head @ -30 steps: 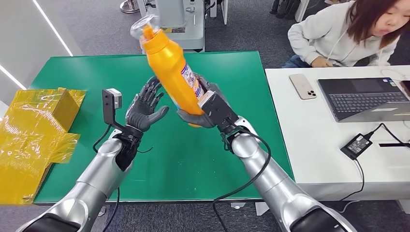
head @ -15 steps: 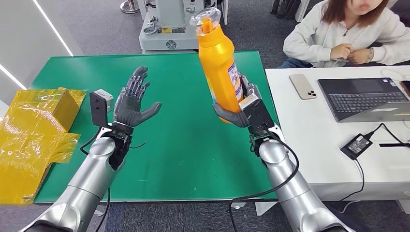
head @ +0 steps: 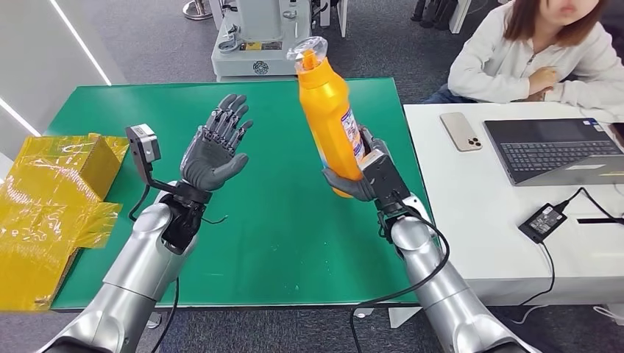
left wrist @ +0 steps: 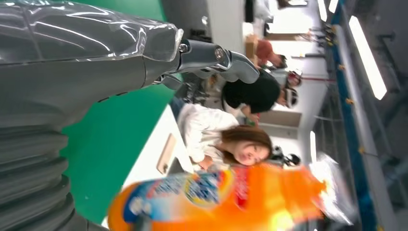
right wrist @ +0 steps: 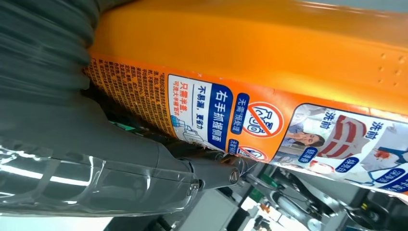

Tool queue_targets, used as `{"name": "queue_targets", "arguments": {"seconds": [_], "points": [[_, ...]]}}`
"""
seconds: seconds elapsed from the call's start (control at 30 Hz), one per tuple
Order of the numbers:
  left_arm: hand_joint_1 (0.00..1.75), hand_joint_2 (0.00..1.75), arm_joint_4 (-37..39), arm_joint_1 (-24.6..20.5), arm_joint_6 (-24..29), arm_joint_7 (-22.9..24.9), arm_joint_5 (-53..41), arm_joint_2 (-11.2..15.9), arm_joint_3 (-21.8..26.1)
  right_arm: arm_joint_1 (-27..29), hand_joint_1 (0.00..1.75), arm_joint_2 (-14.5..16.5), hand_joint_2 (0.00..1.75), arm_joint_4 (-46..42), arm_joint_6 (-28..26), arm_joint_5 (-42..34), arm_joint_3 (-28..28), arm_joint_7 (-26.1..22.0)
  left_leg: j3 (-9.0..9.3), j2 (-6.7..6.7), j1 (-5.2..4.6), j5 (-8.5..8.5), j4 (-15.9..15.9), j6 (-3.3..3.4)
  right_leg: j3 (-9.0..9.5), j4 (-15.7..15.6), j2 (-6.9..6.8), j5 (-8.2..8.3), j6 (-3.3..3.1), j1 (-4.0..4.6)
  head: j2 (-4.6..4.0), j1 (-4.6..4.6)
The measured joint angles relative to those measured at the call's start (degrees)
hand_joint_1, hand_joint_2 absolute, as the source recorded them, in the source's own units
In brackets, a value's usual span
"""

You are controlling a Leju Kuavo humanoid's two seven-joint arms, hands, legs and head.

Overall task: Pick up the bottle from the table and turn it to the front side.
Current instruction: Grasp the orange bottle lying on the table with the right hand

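The orange bottle [right wrist: 269, 53] carries a printed label [right wrist: 211, 115] with Chinese text. Legible there are "右手抓握侧面", "不易漏, 更省力" and "洗前" beside another "洗前"; the smaller print is unreadable.

We see a green table [head: 294, 243] in front of the robot; nothing visible rests directly on its top. Butted against its right edge is a white desk [head: 486, 243]. On the desk: a phone [head: 461, 132] lying face down near the green table's edge, an open dark laptop [head: 559, 151] further right, and a black power brick [head: 542, 220] nearer the front with its cable running off right. A person's arms rest at the desk's far edge. At the green table's left end we see a yellow taped cardboard box [head: 51, 198], overlapping the table's left edge; whether it sits on the table or beside it, we can't tell.
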Motion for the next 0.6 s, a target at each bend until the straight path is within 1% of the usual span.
{"name": "queue_targets", "arguments": {"seconds": [0.1,0.27,0.6], "points": [[0.00,1.75,-2.19,0.22,-0.19,0.61,0.81,0.22,-0.52,-1.06,1.66,1.05,1.75,2.59,0.53,0.20,0.01,0.00,0.00,0.00,0.00,0.01,0.00,0.01,0.00,0.00,0.00,0.00,0.00,0.00,0.01,-0.01],[0.00,1.75,-3.82,0.25,-0.14,0.95,1.32,0.25,-1.57,-2.69,1.66,2.67,1.75,5.77,1.14,0.22,0.02,0.02,0.01,-0.01,0.00,0.03,0.01,0.02,0.00,0.00,-0.01,0.00,0.00,0.00,0.00,0.00],[0.00,1.75,-4.37,0.25,0.41,0.91,1.00,0.22,-2.37,-3.71,1.61,3.79,1.75,8.53,1.61,0.89,0.10,0.03,0.00,-0.01,0.00,0.03,0.01,0.02,0.00,0.00,-0.01,0.00,0.00,0.00,0.00,0.00]]}}
